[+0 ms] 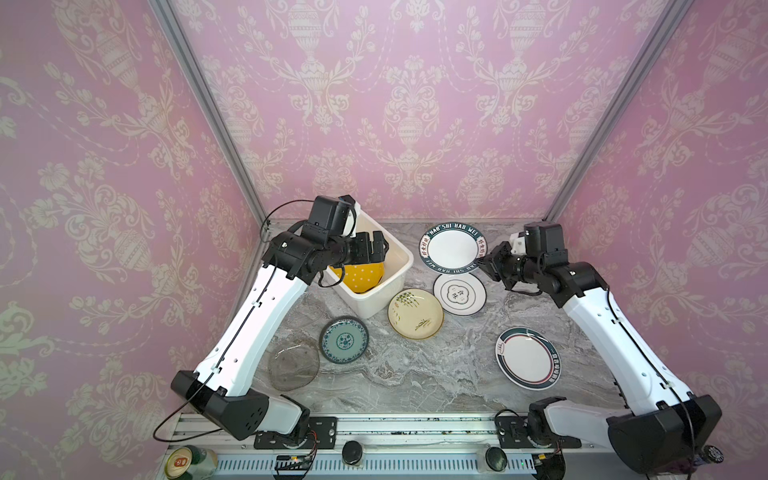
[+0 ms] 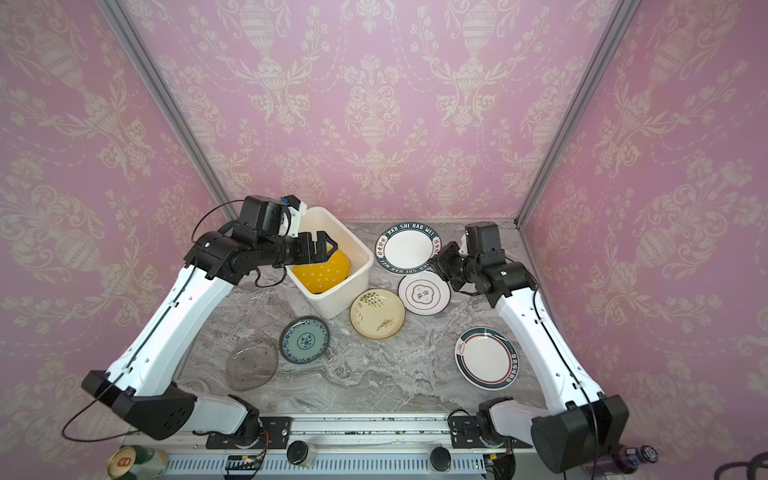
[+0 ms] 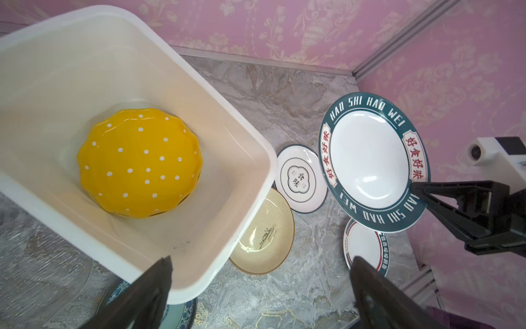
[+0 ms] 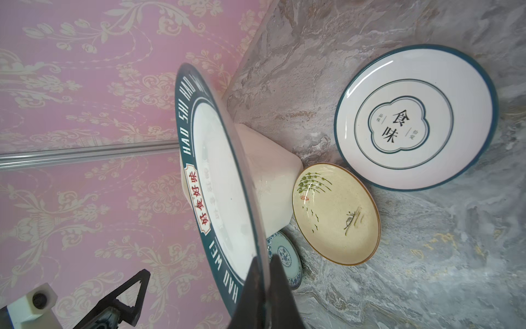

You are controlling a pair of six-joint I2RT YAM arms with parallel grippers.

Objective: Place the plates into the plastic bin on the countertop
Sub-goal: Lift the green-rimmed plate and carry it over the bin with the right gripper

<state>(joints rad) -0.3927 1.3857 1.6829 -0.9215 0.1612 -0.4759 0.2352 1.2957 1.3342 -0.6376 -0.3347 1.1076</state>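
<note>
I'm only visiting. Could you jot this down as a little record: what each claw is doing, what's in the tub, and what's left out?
Left gripper: open, above the plastic bin, holding nothing
Right gripper: shut on the rim of the lettered plate, which is tilted
In bin: yellow dotted plate
On countertop: sprig plate, clover-mark plate, teal plate, glass plate, dark-rimmed plate

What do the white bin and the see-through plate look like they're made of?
White bin: probably plastic, smooth, semi-gloss; thin rolled rim, soft highlights. See-through plate: glass or clear plastic, glossy; countertop shows through it, can't tell which.
</note>
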